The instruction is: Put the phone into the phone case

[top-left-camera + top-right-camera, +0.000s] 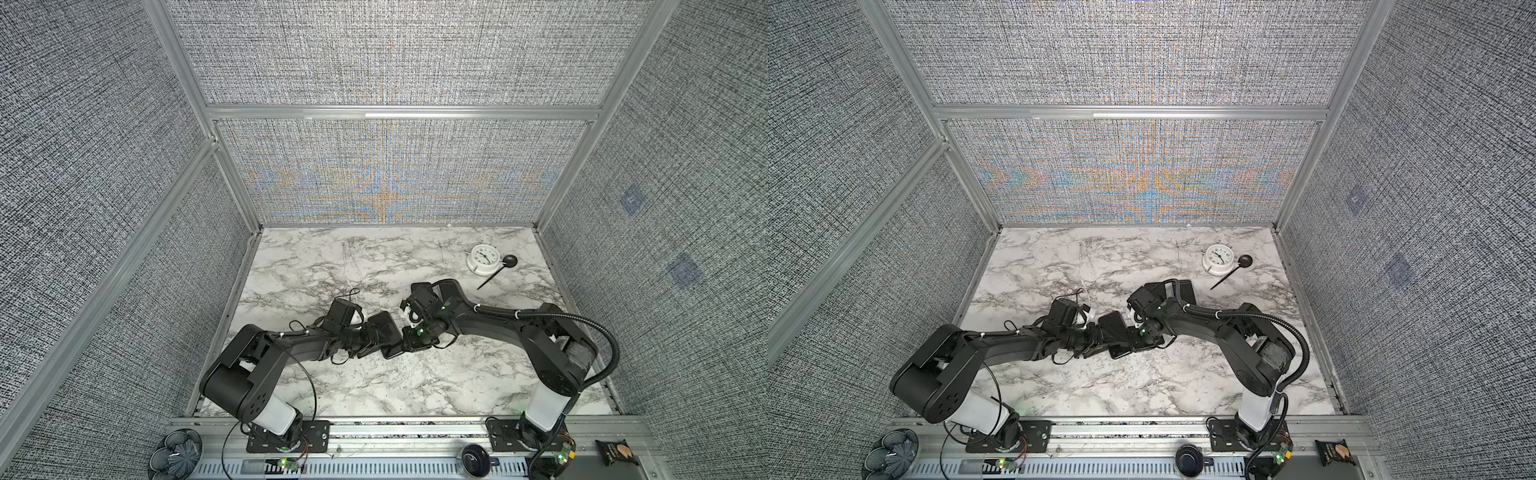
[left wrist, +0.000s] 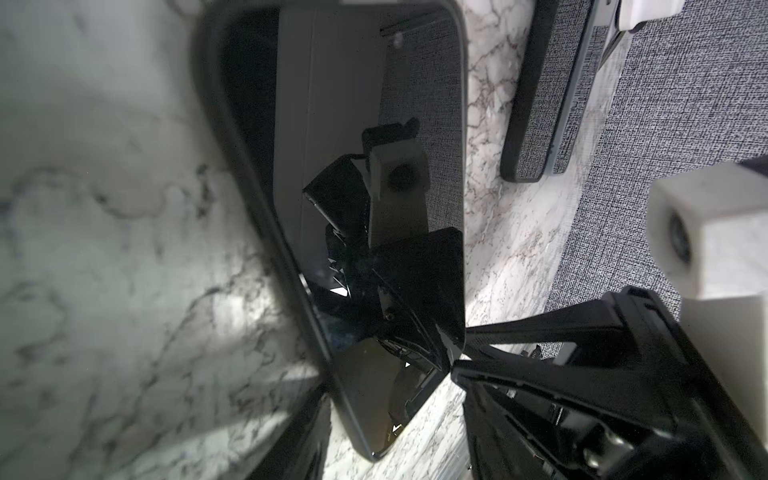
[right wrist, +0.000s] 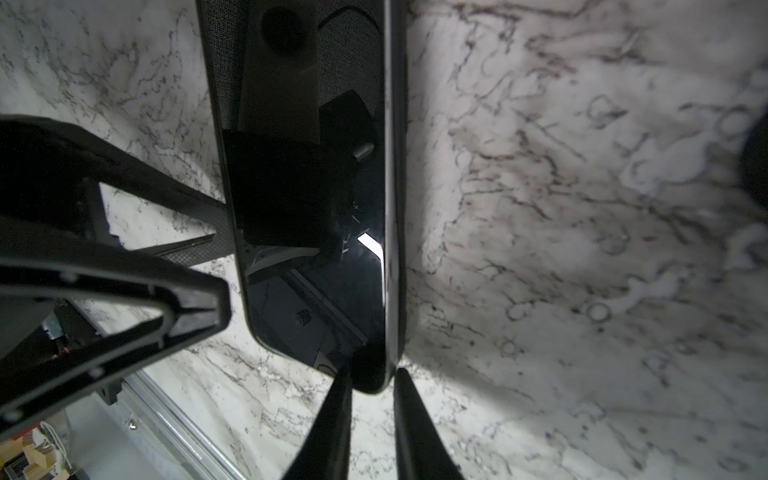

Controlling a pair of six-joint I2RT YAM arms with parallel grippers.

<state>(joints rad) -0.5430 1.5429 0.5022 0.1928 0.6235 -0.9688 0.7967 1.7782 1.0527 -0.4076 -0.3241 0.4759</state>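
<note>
Glossy black, round-cornered phone [image 2: 374, 187] tilts over the grey-veined white marble surface [image 3: 582, 208]. Left fingers [image 2: 540, 328] clasp one corner; right fingers [image 3: 415, 428] pinch another.

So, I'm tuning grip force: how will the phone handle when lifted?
Likely rigid: the phone looks flat, with no sag. Its mirror-glossy glass and smooth edges look slippery. It could crack if dropped on the hard table.

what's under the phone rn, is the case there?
Marble table and another dark, flat object show around the phone, whose end the right gripper pinches. Whatever is directly beneath is covered by the phone itself.
</note>
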